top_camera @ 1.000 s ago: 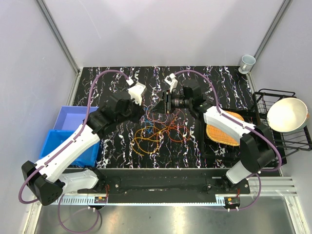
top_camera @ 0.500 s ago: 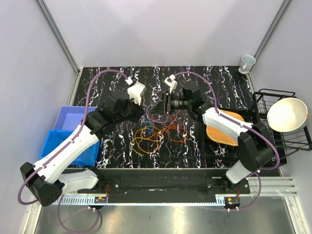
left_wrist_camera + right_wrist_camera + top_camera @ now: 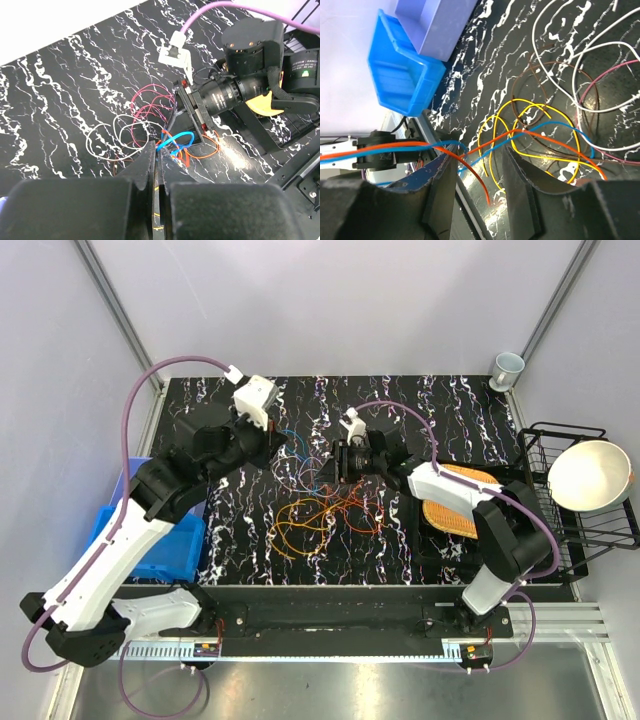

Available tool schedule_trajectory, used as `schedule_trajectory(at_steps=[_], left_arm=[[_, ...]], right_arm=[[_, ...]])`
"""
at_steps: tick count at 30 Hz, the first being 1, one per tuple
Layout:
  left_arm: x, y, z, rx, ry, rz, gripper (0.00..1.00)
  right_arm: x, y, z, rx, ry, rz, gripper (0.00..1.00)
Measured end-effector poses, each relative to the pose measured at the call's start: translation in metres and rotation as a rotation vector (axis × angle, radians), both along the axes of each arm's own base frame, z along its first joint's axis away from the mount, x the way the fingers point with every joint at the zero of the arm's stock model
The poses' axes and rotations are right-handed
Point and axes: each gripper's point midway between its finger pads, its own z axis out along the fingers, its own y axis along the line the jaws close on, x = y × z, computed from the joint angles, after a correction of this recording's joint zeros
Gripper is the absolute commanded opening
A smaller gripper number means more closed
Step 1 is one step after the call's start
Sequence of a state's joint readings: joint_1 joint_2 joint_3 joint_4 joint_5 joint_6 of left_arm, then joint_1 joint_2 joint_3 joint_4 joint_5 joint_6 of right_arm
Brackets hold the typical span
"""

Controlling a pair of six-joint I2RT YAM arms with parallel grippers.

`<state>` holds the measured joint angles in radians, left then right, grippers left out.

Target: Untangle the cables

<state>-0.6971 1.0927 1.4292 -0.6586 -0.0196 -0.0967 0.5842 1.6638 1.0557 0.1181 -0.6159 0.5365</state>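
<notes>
two arms: both reach over the black, white-veined desk (image 3: 420, 410) and meet above the wires.
cables: a tangle of very thin orange, red, yellow, whitish and blue wires (image 3: 320, 515) lies in loose loops on the desk, just beside the flat orange woven mat (image 3: 450, 515), on the mat's left-arm side; a few strands rise off the desk toward the claws.
left claw: (image 3: 154, 150) clenched, its fingers pressed together on the end of a bright blue cable (image 3: 180, 136) that curls in a small loop off the tips; it hangs above the far part of the tangle, well apart from the mat.
right claw: (image 3: 479, 160) released, jaws apart; it lies sideways near the mat's far corner, facing the left claw. an orange cable (image 3: 395, 147) and a blue one run across the gap between its fingers, and neither looks pinched.
white and red loops: spread on the desk beyond the left claw, farther from the mat than the orange loops.
blue plastic bin: (image 3: 400, 70) well apart from the mat, past the tangle at the desk's edge, with a pale lilac tray (image 3: 435, 25) touching it.
black wire rack: (image 3: 545, 435) just beside the mat, on the side away from the cables, carrying a cream bowl (image 3: 590, 475).
white cup: (image 3: 507, 367) at the far corner, well apart from the mat.
</notes>
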Motion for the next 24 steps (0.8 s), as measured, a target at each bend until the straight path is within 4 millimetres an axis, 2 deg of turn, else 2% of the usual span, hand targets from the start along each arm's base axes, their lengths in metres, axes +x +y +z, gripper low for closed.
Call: schedule_trajectory(at_steps=[5,7,9,12,18,21,24], left_arm=[[0.002,0.004,0.023,-0.008,-0.05,0.015,0.0],[0.003,0.007,0.032,-0.013,-0.073,0.026,0.0],[0.003,0.01,0.041,-0.015,-0.096,0.035,0.0],[0.006,0.014,0.047,-0.009,-0.117,0.057,0.0],[0.014,0.027,0.045,0.039,-0.128,0.127,0.0],[0.015,0.037,0.054,0.056,-0.152,0.164,0.0],[0.017,0.05,0.073,0.056,-0.202,0.221,0.0]], right_arm=[[0.001,-0.001,-0.011,-0.02,0.018,-0.004,0.44],[-0.001,-0.002,-0.019,-0.029,0.034,-0.004,0.27],[-0.004,-0.003,-0.027,-0.038,0.053,-0.003,0.0],[-0.007,-0.005,-0.035,-0.047,0.075,-0.008,0.0],[0.003,-0.013,-0.048,-0.109,0.081,-0.08,0.0],[0.013,-0.019,-0.062,-0.154,0.106,-0.126,0.0],[0.027,-0.038,-0.087,-0.215,0.17,-0.206,0.0]])
